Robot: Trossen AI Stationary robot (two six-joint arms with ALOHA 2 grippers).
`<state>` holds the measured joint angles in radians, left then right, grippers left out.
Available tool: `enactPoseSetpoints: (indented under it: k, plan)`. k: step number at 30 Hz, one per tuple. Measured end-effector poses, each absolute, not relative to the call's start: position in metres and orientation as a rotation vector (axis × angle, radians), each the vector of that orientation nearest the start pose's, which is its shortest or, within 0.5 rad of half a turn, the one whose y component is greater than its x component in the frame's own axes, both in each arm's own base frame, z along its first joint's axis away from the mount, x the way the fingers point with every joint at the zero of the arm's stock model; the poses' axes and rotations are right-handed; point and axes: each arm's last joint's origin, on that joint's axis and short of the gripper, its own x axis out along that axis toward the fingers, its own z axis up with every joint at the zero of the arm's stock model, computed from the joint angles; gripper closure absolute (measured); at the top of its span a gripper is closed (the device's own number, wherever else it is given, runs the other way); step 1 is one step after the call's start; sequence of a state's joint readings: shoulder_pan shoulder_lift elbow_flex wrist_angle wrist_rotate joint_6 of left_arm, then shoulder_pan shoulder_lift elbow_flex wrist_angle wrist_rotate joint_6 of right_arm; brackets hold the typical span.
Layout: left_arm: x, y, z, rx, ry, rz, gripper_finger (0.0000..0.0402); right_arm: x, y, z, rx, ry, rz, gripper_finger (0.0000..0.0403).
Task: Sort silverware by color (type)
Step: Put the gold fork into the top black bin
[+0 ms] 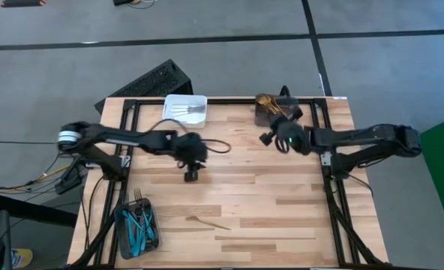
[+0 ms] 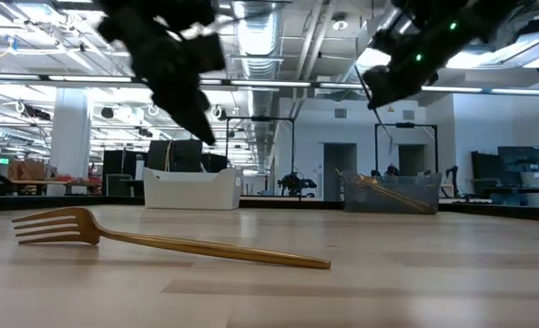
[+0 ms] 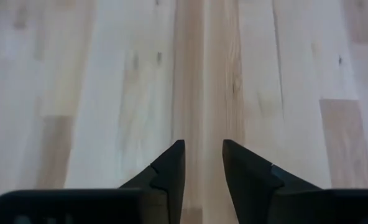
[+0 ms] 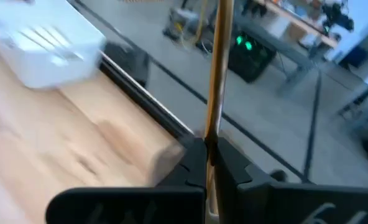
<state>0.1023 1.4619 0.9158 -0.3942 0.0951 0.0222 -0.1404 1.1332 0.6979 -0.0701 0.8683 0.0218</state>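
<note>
On a wooden table (image 1: 282, 217), two dark arms sort cutlery. The right gripper (image 4: 207, 163) is clamped on a slim gold utensil (image 4: 218, 74), hanging beside the dark far-right bin (image 1: 271, 112) of gold pieces. The left gripper (image 3: 203, 165), jaws narrowly parted and empty, hovers mid-table. A lone gold fork (image 1: 207, 223) lies toward the near edge, its long axis running left-right and tines pointing left, nearer the left arm.
</note>
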Motion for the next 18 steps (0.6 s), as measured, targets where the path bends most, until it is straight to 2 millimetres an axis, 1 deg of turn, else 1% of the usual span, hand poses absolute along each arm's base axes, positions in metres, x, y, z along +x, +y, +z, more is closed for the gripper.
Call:
enactPoseSetpoints:
  k: [3,7,11,14,18]
  plan:
    - [0.264,0.016,0.217,-0.082,0.866,0.040,0.0313,0.218,-0.078,0.250,-0.160,0.532,-1.058,0.0384]
    - [0.243,0.005,0.216,-0.106,0.730,0.065,0.0314,0.207,-0.098,0.245,-0.153,0.615,-1.143,0.0384]
    - [0.231,-0.001,0.207,-0.141,0.642,0.062,0.0314,0.196,-0.110,0.239,-0.138,0.708,-1.168,0.0380]
    - [0.228,-0.004,0.200,-0.146,0.604,0.050,0.0314,0.190,-0.118,0.235,-0.090,0.758,-1.126,0.0360]
    - [0.226,-0.010,0.189,-0.151,0.585,-0.008,0.0315,0.185,-0.129,0.234,-0.022,0.749,-1.110,0.0330]
